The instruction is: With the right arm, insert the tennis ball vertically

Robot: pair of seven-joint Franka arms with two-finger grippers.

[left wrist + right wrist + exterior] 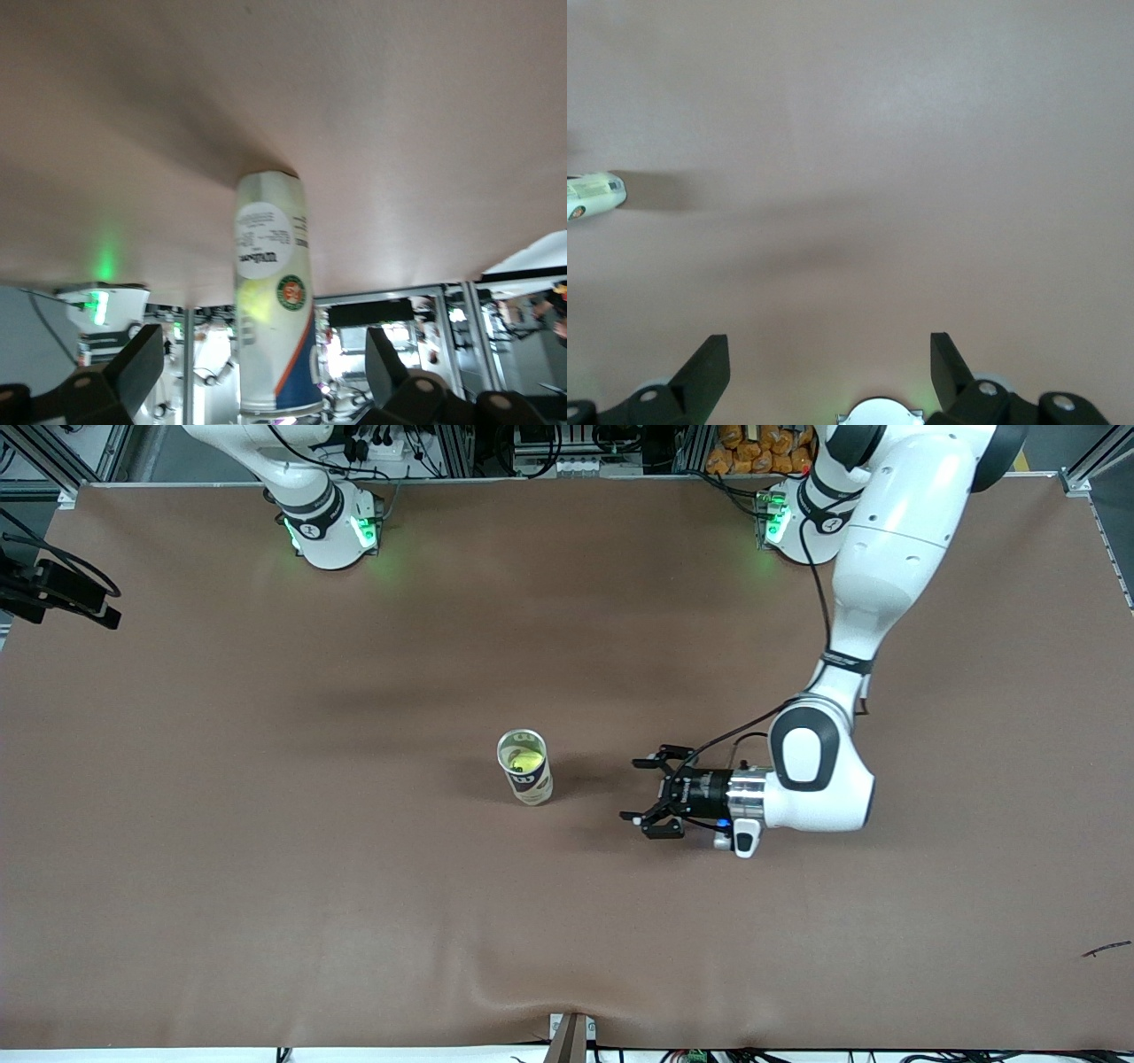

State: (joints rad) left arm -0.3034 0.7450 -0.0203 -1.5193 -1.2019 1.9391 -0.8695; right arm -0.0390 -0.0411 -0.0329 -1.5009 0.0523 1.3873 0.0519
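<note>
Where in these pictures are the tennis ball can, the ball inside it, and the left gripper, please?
tennis ball can point(530, 779), front view, on its side wall.
ball point(522, 759), front view, on its top, inside the can.
left gripper point(654, 791), front view, between its open fingertips.

One can point(525, 767) with one tennis ball point(523, 759) inside stands on one worktop point(266, 824), between two arms.

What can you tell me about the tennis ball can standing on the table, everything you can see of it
The tennis ball can is a clear plastic tube with a white round label and a red, white and blue printed band. It stands upright on the brown table, mouth open with no lid, and a yellow-green tennis ball sits inside. Nothing else touches it. The left gripper, open, lies level beside it, toward the left arm's end of the table, pointing at it.
</note>
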